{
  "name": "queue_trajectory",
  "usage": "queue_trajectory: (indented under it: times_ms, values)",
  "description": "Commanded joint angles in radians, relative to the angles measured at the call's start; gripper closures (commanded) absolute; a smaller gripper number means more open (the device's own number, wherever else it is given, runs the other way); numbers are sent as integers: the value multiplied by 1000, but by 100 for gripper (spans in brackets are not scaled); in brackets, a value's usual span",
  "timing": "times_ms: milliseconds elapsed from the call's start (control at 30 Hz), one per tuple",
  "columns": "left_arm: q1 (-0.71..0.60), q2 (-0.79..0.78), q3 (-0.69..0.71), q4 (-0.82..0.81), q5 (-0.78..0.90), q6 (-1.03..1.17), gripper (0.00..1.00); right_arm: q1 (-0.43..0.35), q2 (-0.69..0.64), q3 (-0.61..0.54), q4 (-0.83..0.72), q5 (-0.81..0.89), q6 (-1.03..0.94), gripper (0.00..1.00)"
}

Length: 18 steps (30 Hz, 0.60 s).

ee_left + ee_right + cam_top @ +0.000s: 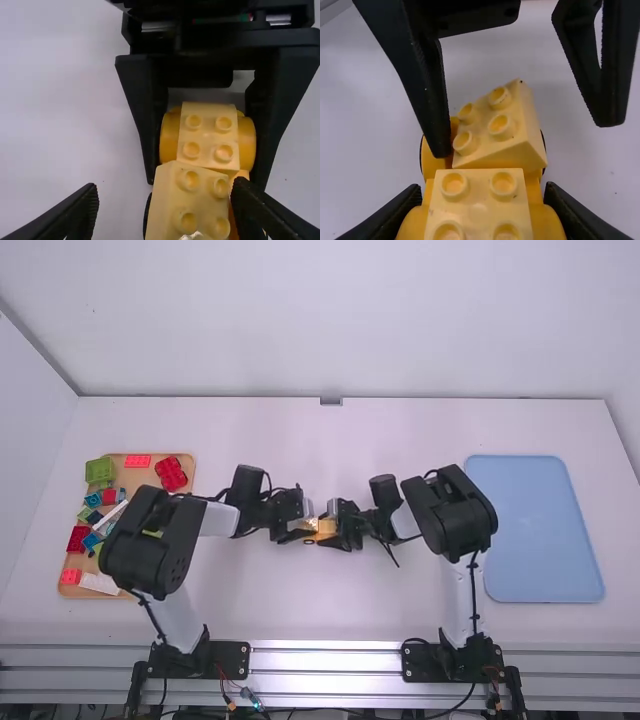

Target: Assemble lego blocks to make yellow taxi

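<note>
White links (218, 520) — black joints (455, 512) — thin dark cables (474, 595).

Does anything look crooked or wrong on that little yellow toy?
Yes: one yellow block sits crooked, turned and tipped next to the squarer studded block held in the right end effector. Their studs don't line up, so it probably isn't pressed into place.

Can read no text, label, brand, number or sign in any of the three views.
</note>
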State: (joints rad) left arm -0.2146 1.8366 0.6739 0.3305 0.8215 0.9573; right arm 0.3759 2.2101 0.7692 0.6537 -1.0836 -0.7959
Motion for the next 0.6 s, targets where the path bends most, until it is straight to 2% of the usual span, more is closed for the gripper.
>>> queue_trajectory:
  times_ms: [0,233,400,567]
  values:
    - [-10,-17,-33,2,-29,-7,30,-3,20,5,-6,7,12,42]
    - [-11,-17,-45,8,-81,-6,38,-4,20,4,-6,6,14,42]
    - [-13,-17,-45,14,-102,9,40,-4,20,4,-6,7,14,42]
    - [-21,-17,-45,7,-150,0,59,-4,20,4,-6,6,14,42]
